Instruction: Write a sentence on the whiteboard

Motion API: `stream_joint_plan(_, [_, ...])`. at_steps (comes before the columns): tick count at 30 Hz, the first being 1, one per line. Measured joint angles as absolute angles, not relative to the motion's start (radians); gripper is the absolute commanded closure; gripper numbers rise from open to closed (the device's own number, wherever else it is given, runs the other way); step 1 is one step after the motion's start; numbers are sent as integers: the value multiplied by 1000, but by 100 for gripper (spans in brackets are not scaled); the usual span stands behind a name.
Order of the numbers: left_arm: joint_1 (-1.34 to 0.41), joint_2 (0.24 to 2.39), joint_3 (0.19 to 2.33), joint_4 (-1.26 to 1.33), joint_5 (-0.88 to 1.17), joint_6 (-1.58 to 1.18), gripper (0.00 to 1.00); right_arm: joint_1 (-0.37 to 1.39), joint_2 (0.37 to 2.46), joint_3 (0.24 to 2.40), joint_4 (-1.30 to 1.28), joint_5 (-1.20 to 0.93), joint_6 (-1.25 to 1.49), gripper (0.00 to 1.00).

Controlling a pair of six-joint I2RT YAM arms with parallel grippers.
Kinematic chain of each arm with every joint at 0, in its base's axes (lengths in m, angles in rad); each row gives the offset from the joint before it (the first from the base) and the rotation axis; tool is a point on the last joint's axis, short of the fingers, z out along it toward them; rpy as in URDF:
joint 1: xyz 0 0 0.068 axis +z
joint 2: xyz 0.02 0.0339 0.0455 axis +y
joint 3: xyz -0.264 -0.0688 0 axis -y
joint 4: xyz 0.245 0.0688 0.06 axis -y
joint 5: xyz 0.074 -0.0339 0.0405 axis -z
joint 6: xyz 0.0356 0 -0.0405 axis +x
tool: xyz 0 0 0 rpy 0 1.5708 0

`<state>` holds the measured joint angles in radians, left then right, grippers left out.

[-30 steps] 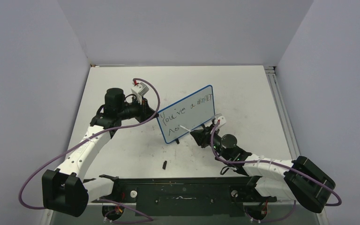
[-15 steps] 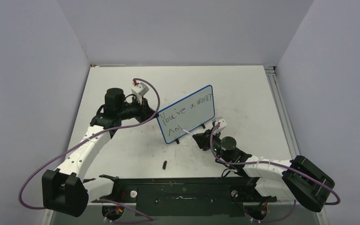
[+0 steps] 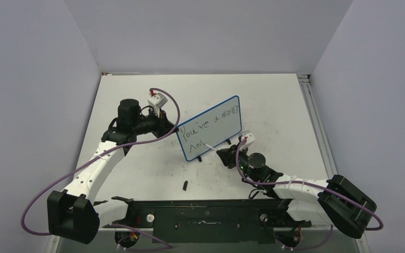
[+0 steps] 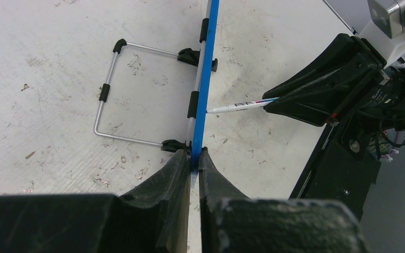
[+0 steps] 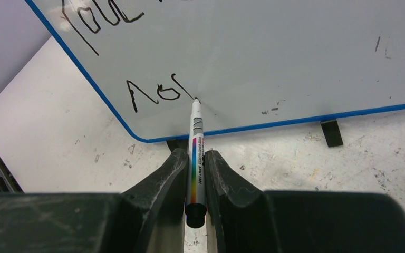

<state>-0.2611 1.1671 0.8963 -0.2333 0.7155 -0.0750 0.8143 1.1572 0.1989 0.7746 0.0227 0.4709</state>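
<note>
lately, the thin white marker (image 5: 196,124), pinched by the right gripper (image 5: 194,153), has been nudged rightward along the lower line of the blue-framed white whiteboard (image 3: 224,129), whose left edge is clamped by the left gripper (image 4: 192,154); the black handwritten sentence (image 3: 203,125) is judged unfinished.

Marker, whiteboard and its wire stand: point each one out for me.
marker (image 5: 195,158), right wrist view, rainbow-printed barrel.
whiteboard (image 3: 224,130), top external view, blank white face.
wire stand (image 4: 100,113), left wrist view, left rod.
</note>
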Motion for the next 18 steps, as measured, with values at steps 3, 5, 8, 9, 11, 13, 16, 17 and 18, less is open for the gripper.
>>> stream_joint_plan(3, [-261,1167,896,-234,715,-75,100,814,1155,215,772,22,464,95])
stream_joint_plan(5, [-261,1167,896,-234,715,-75,100,815,1145,223,765,23,459,95])
stream_joint_plan(8, [-261,1167,896,-234,715,-75,100,815,1129,232,762,28,455,95])
stream_joint_plan(9, [-261,1167,896,-234,715,-75,100,815,1128,234,762,30,455,95])
stream_joint_plan(11, [-261,1167,896,-234,715,-75,100,815,1127,236,762,31,453,95])
stream_joint_plan(13, [-261,1167,896,-234,715,-75,100,815,1128,236,762,31,453,95])
stream_joint_plan(16, [-261,1167,896,-234,714,-75,100,815,1134,236,764,31,454,95])
stream_joint_plan(17, [-261,1167,896,-234,713,-75,100,815,1137,236,767,31,455,95])
stream_joint_plan(18, [-261,1167,896,-234,712,-75,100,815,1138,235,769,31,457,95])
